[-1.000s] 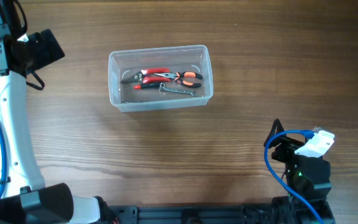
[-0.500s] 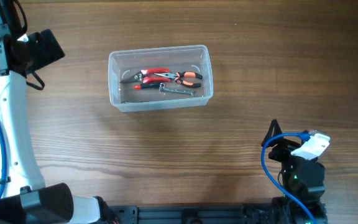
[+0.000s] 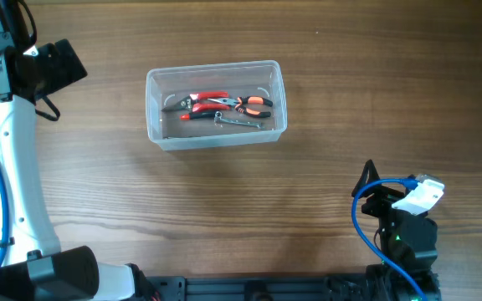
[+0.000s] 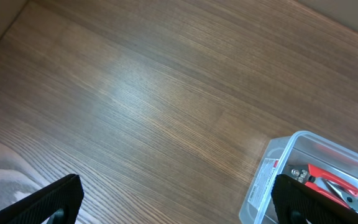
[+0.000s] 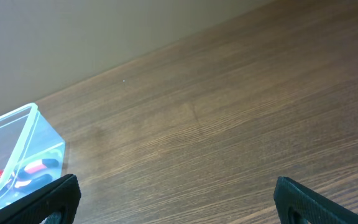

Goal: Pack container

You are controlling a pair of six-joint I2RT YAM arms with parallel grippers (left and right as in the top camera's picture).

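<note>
Container: the container (image 3: 216,139) stands upright on the table (image 3: 350,84), nearer the far edge than the near one and somewhat toward the left edge. It has no lid on.
Contents: a red-handled tool (image 3: 201,100) and orange-handled pliers (image 3: 253,104) lie side by side on the floor of the tub. A small metal tool (image 3: 237,122) lies just beside them on the near side.
Loose items: we see none on the table outside the tub in any view.
Left pincer: the left pincer (image 4: 179,205) is spread wide and holds nothing. It hangs by the left edge, apart from the tub, whose corner shows at the lower right of its wrist view.
Right pincer: the right pincer (image 5: 179,202) is spread wide and holds nothing. It sits by the near right corner, well apart from the tub.
Progress: we judge the packing done or nearly done, since three tools are inside and nothing waits outside.
Left to do: possibly closing the tub, but we see no lid, so we cannot tell.
</note>
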